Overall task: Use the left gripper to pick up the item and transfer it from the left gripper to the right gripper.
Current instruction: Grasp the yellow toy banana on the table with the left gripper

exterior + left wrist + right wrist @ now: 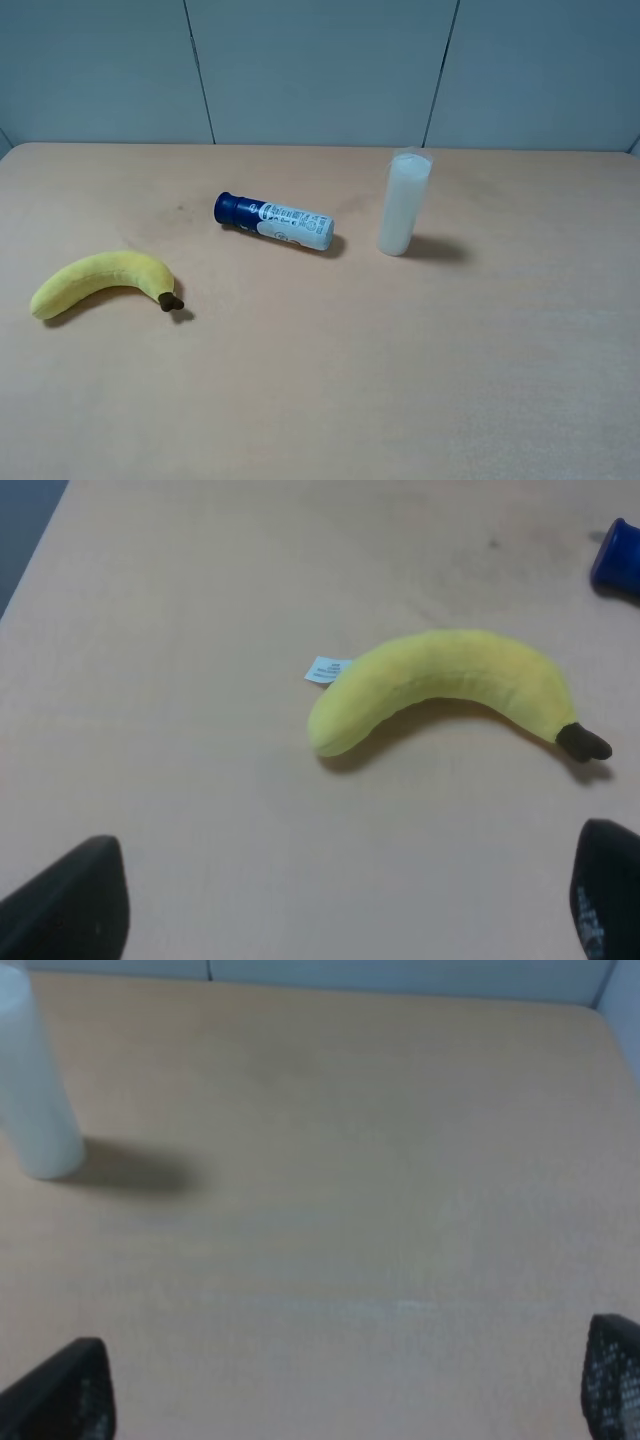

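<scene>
The yellow banana lies on the tan table at the left, its dark brown stem tip pointing toward the middle. In the left wrist view the banana lies flat with a small white tag at its blunt end. My left gripper is open and empty, its black fingertips spread wide, short of the banana and not touching it. My right gripper is open and empty over bare table. Neither arm shows in the exterior high view.
A white bottle with a dark blue cap lies on its side mid-table; its cap shows in the left wrist view. A translucent white cylinder stands upright to its right and shows in the right wrist view.
</scene>
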Robot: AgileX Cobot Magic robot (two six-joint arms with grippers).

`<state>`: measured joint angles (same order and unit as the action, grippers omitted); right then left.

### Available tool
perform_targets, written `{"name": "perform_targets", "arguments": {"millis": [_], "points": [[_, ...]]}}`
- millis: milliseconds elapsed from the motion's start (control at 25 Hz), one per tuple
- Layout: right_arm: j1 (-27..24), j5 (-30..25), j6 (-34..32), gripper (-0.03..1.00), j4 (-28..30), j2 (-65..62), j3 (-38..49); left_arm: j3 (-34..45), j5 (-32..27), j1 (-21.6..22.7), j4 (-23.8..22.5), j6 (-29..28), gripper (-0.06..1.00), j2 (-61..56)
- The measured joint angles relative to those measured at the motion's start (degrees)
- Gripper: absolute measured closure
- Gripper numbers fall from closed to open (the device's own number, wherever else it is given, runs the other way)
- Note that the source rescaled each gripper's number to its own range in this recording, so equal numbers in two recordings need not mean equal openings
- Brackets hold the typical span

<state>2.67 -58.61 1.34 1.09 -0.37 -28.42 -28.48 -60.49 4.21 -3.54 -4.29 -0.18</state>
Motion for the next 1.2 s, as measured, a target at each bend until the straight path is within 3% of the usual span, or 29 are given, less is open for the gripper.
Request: {"name": "perform_targets", "arguments": {"millis": [840,1040,1200], "points": [[0.00,0.00,0.00,-0.03,0.00,0.00,0.00,-1.26,-1.02,0.00,0.00,0.00,0.10,0.42],[0.00,0.00,0.00,-0.03,0.00,0.00,0.00,-8.72,-6.09,0.00,-1.99,1.46,0.10,10.96],[0.00,0.00,0.00,-0.03,0.00,0.00,0.00,-14.76,-6.70,0.00,-3.90,5.06,0.10,24.28]]}}
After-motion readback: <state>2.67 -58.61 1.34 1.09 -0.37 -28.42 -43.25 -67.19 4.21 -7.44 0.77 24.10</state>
